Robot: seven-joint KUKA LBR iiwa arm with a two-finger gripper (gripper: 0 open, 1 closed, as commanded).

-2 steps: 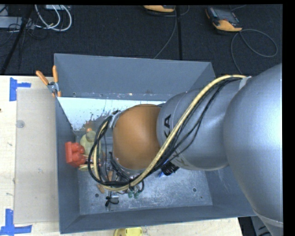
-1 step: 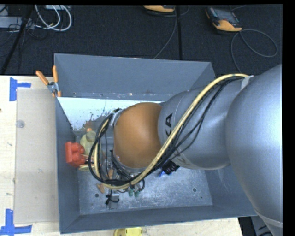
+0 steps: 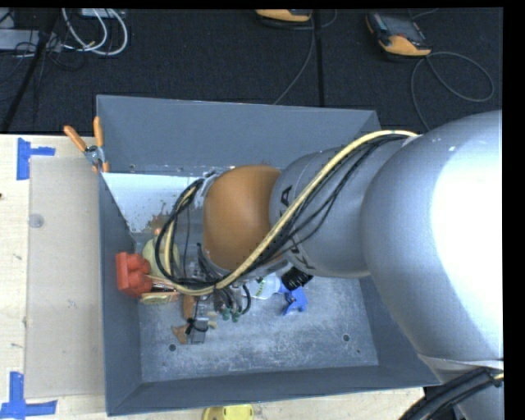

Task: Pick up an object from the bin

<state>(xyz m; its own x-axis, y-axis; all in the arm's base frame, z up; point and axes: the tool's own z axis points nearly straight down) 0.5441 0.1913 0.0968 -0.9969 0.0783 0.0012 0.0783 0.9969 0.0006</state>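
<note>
Dark floor (image 3: pixel 213 57) at the top, strewn with pale looped cables (image 3: pixel 97 11) and thin black cords (image 3: pixel 317 57).

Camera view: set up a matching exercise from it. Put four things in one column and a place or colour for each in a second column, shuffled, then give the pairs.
Things
1. red block
2. blue piece
3. gripper
4. bin

Places and colours
A. grey, holds all the rest
B. by the left wall
C. on the floor, right of the gripper, under the arm
D. low over the left half of the floor

Pairs: 1-B, 2-C, 3-D, 4-A
</note>
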